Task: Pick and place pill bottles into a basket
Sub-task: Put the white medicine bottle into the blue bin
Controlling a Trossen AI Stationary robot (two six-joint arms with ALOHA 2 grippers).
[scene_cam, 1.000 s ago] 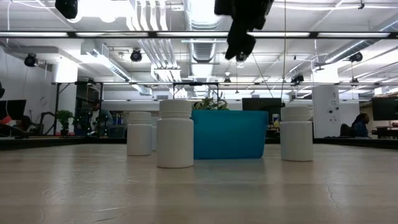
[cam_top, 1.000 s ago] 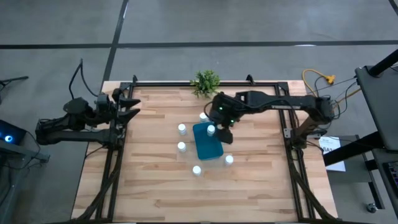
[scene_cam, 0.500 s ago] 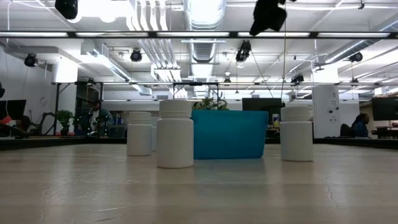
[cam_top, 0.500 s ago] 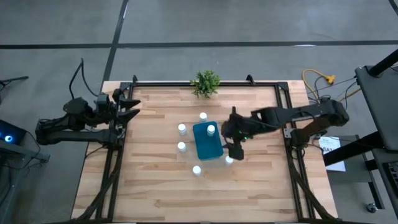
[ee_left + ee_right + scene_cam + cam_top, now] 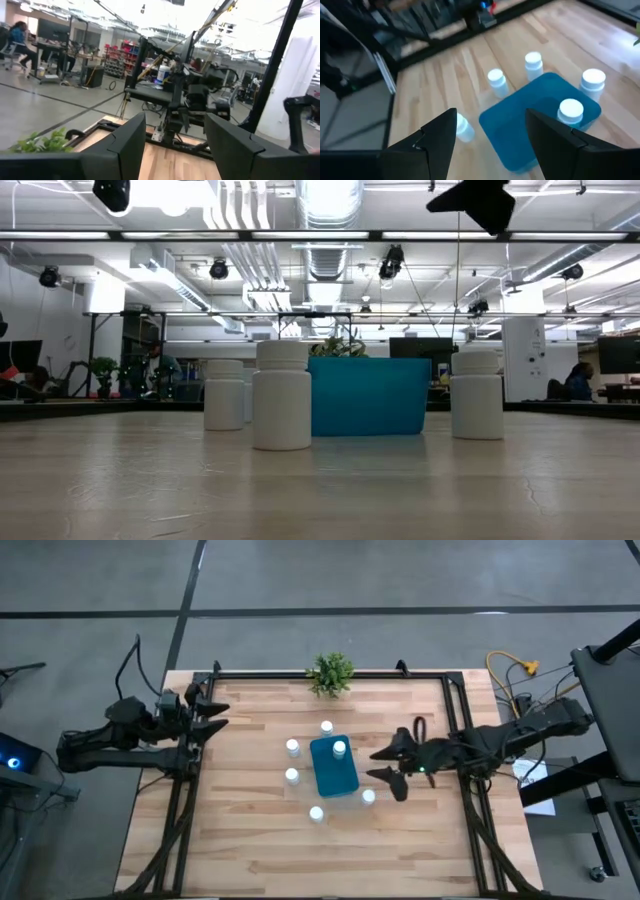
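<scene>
The teal-blue basket [image 5: 333, 768] lies mid-table; it also shows in the right wrist view [image 5: 540, 117] and the low view [image 5: 368, 395]. One white pill bottle [image 5: 339, 748] stands upright in its far end [image 5: 570, 111]. Several more bottles stand on the table around it: one [image 5: 326, 727] at the far end, two [image 5: 292, 747] [image 5: 292, 776] on the left, one [image 5: 316, 812] at the near end, one [image 5: 368, 797] at the near right corner. My right gripper [image 5: 386, 764] [image 5: 492, 145] is open and empty, high above the table to the right of the basket, pointing left. My left gripper [image 5: 215, 712] [image 5: 175, 145] waits open at the far left edge.
A small green potted plant [image 5: 331, 671] stands at the table's far edge. Black frame rails [image 5: 185, 800] run along the table's left and right sides. Bare wood lies near the front edge and right of the basket.
My right gripper has drawn back from over the basket's far end toward the table's right edge and a little nearer, rising, and has turned so that its fingers point left. The bottle in the basket and those on the table have stayed put.
</scene>
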